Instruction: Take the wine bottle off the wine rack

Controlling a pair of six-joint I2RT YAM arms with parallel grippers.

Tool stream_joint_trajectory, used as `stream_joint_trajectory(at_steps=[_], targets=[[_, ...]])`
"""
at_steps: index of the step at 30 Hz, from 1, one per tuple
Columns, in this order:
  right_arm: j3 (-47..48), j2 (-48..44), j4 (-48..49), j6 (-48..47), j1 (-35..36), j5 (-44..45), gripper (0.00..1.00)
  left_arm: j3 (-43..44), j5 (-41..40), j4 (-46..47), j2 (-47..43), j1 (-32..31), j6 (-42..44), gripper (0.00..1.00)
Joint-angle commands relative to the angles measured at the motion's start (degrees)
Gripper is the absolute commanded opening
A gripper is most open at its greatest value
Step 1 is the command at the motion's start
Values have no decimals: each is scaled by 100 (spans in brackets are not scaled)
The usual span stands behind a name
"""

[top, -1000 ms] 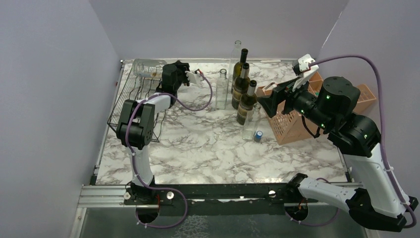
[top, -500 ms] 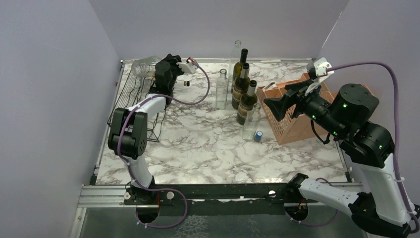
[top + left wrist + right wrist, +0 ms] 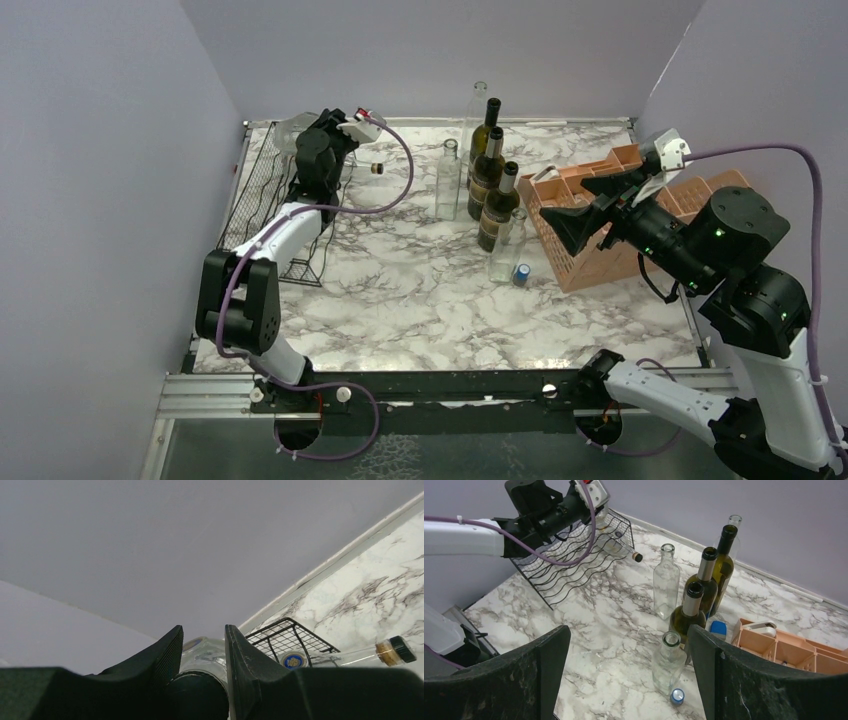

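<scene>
Marble bench (image 3: 420, 300): by the salmon crate (image 3: 600, 260) at its right edge, the right gripper (image 3: 578, 207) hangs with fingers spread wide, holding nothing. At the far left corner the clear wine bottle (image 3: 623, 547) lies sideways over the black wine rack (image 3: 569, 570), with the left gripper (image 3: 202, 630) clamped round its neck.
</scene>
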Motion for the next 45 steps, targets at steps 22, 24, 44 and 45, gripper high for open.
stream_joint_trajectory(at_steps=[22,24,44,45], targets=[[-398,-90,403,220,-6,-516,100,623,-860,-1116,-1647,-47,-2008,0],[-427,-80,409,211,-5,-527,100,741,-733,-1482,-1769,-47,-2321,0],[-660,-35,592,235,-7,-626,100,668,805,-2744,-2909,-124,-3874,0],[-681,-34,612,237,-9,-625,100,643,845,-2757,-2960,-137,-3980,0]])
